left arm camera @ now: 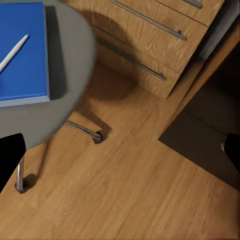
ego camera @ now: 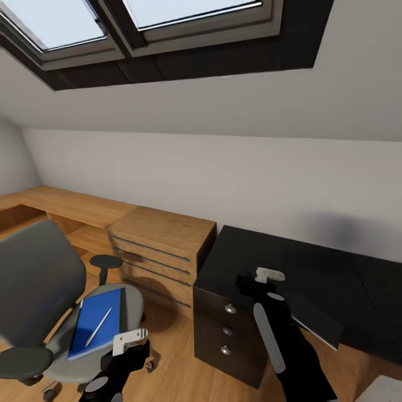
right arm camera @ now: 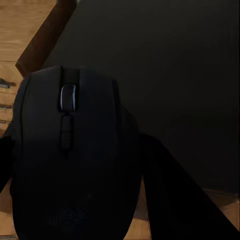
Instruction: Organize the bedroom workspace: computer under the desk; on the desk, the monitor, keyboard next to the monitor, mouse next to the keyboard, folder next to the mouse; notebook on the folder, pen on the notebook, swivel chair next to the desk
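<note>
Judging progress, we have the mouse (right arm camera: 70, 155) gripped in the right end effector (ego camera: 252, 282) above the black counter (ego camera: 312, 268), seemingly unplaced. Our left end effector (left arm camera: 120, 150) hangs open and empty; the notebook (ego camera: 96, 322) and pen (ego camera: 98, 326) remain on the swivel chair (ego camera: 39, 290)

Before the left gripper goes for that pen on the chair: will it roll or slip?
Likely to roll: the pen looks slim and round, lying loose on the blue notebook. Probably light, so a nudge could send it off. The smooth cover may offer little grip.

Our right arm reaches forward, and our right gripper (ego camera: 249, 281) is closed around the black mouse (right arm camera: 70, 155), gripped between its fingers. Our left arm sits lower with its wrist tipped downward, and our left gripper (ego camera: 129, 341) has its jaws spread wide, holding nothing.
</note>
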Controlling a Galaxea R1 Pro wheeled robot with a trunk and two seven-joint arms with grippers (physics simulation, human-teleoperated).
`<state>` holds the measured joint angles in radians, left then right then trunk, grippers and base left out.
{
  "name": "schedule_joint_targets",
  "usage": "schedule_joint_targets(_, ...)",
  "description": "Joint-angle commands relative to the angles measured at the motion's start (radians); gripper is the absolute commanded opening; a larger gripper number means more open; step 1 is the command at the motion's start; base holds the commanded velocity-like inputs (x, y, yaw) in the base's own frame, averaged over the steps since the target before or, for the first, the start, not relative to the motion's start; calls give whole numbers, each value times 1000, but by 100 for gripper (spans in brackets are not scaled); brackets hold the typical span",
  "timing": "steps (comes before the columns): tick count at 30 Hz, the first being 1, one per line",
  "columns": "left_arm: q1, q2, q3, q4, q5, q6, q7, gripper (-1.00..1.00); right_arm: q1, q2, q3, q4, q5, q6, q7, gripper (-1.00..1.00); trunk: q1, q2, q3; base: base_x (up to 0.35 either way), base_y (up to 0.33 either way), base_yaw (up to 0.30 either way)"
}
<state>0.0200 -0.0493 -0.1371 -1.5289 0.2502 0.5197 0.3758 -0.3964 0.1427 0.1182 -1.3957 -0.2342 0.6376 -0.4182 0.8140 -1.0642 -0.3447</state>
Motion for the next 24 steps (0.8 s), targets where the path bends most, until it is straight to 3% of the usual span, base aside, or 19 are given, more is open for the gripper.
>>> schedule_joint_targets(1, 0, 0, -1, -2, 11, 2, 9, 100, -1, 0, -3, -1, -15, 0, -12, -100, 0, -1, -1, 0, 0, -253)
schedule_joint_targets(11, 0, 0, -1, -5, 12, 0, 9, 100, -1, 0, -35, 4, -15, -3, -10, -100, 0, -1, 3, 0, 0, -256)
schedule_joint_targets(21, 0, 1, -1, -7, 12, -1, 10, 100, -1, -1, -141, 16, -15, -10, -5, -100, 0, -1, 4, 0, 0, -263)
schedule_joint_targets(24, 0, 1, -1, 5, 12, -4, 11, 100, -1, -15, -164, 32, -14, -33, -5, -100, 0, -1, 4, 0, 0, -273)
